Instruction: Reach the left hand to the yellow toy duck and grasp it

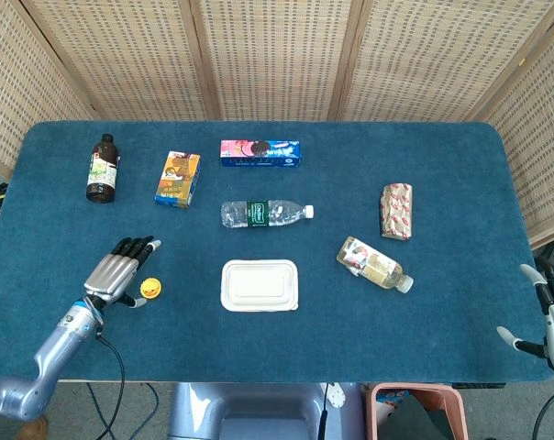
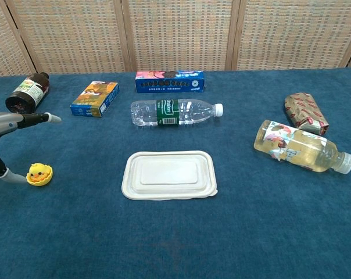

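The yellow toy duck [image 1: 150, 290] [image 2: 39, 174] sits on the blue table at the front left, free of any grip. My left hand [image 1: 116, 272] [image 2: 10, 123] is just to its left, open, with the fingers stretched out flat above the duck and the thumb tip [image 2: 13, 177] low beside it, perhaps touching it. My right hand [image 1: 552, 316] hangs off the table's right front edge with its fingers apart, holding nothing; only the head view shows it.
A white lidded container [image 1: 260, 285] lies right of the duck. Behind are a water bottle [image 1: 263, 214], a snack box [image 1: 177, 179], a brown bottle [image 1: 101, 168] and a cookie box [image 1: 260, 152]. A juice bottle [image 1: 373, 264] and wrapped packet [image 1: 396, 211] lie to the right.
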Robot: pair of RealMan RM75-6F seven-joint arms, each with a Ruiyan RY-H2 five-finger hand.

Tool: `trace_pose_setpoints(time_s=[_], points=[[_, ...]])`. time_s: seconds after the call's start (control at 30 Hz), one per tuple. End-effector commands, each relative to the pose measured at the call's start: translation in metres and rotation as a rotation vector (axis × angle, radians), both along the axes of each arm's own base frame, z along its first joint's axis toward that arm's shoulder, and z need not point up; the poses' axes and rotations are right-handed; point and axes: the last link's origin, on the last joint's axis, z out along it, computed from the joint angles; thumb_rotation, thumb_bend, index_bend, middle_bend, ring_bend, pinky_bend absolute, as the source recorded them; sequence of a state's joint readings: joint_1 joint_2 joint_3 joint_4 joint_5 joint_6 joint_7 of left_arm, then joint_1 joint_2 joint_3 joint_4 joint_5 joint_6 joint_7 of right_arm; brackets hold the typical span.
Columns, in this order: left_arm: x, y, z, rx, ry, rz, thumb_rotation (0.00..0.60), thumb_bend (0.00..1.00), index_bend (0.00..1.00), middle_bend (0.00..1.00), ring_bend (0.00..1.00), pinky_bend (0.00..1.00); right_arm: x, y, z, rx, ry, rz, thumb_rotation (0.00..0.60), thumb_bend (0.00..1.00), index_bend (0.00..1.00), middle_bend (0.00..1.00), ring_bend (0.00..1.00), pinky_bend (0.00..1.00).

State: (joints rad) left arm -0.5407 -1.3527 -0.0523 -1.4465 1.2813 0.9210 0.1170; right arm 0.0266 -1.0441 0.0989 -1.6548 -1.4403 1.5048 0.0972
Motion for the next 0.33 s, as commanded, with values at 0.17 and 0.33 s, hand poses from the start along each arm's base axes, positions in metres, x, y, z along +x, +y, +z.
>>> trace_pose_setpoints(time_s=[0.17, 0.33], points=[[-0.003, -0.022, 0.065, 0.164, -0.155, 0.017, 0.6, 0.0, 0.0, 0.0, 0.0, 0.0, 0.002, 0.001, 0.001, -0.003, -0.004, 0.008, 0.6, 0.0, 0.0, 0.0, 0.0, 0.0], [-0.015, -0.067, 0.117, 0.36, -0.169, 0.032, 0.6, 0.0, 0.0, 0.0, 0.0, 0.0, 0.002, 0.002, 0.002, -0.009, -0.001, 0.014, 0.6, 0.0, 0.0, 0.0, 0.0, 0.0]])
